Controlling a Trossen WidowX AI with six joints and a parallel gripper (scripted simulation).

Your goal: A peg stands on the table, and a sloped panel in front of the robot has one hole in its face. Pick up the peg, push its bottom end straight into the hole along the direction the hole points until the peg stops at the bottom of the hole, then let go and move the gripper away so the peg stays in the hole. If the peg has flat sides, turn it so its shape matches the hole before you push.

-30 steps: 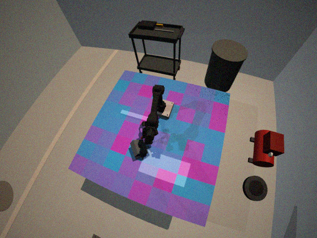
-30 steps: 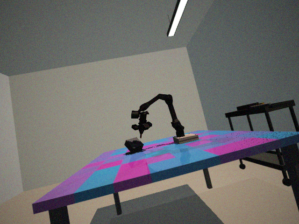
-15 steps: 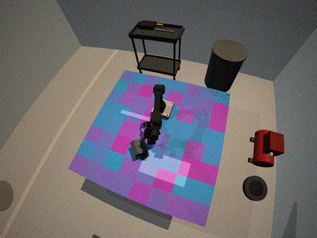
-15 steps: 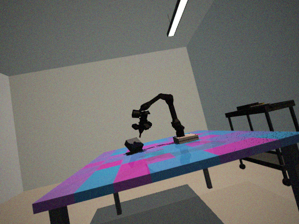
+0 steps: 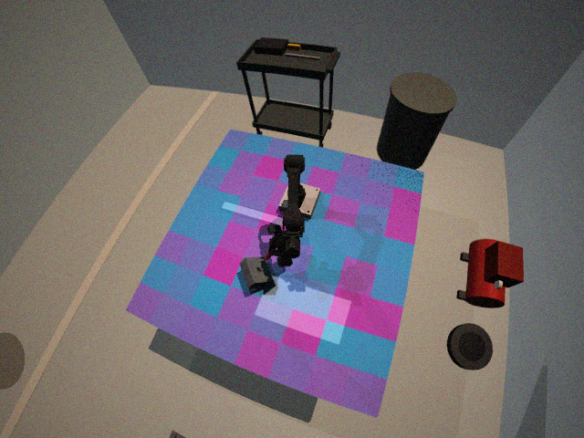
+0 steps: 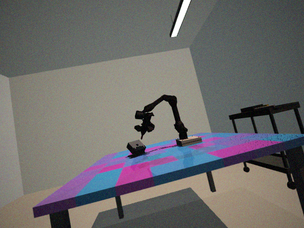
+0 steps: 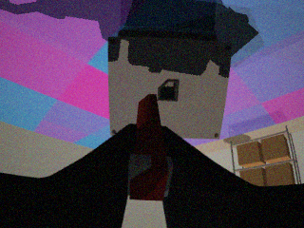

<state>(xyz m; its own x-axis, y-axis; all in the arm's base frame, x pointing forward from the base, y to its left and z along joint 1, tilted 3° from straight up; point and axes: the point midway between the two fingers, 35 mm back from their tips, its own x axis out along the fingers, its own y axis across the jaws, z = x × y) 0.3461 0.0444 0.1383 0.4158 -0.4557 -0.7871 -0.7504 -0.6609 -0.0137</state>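
The peg [image 7: 148, 146], dark red, was clamped between the fingers of the gripper [image 7: 150, 180] and pointed its free end out toward the sloped panel [image 7: 170, 98]. In the wrist view its tip sat just at seven o'clock of the hole [image 7: 169, 90], a small dark square opening in the pale face, and it had not entered. In the exterior view the peg [image 6: 142, 135] hung in the air above the panel [image 6: 136, 147], at about one o'clock of it and apart from it.

By my reading the pickup was done and the approach was well along. The final lining-up, the push to the bottom of the hole, the release and the retreat were all left. The square hole suggested a flat-sided peg, so turning it to match might also have remained.

Much was hard to make out. The peg's cross-section was blurred in every view, and its bottom end could not be told as square or round. The gripper's dark body hid the held part of the peg. From the top view the arm [image 5: 293, 198] covered most of the peg, and the hole was too small to read on the table [image 5: 372, 339]
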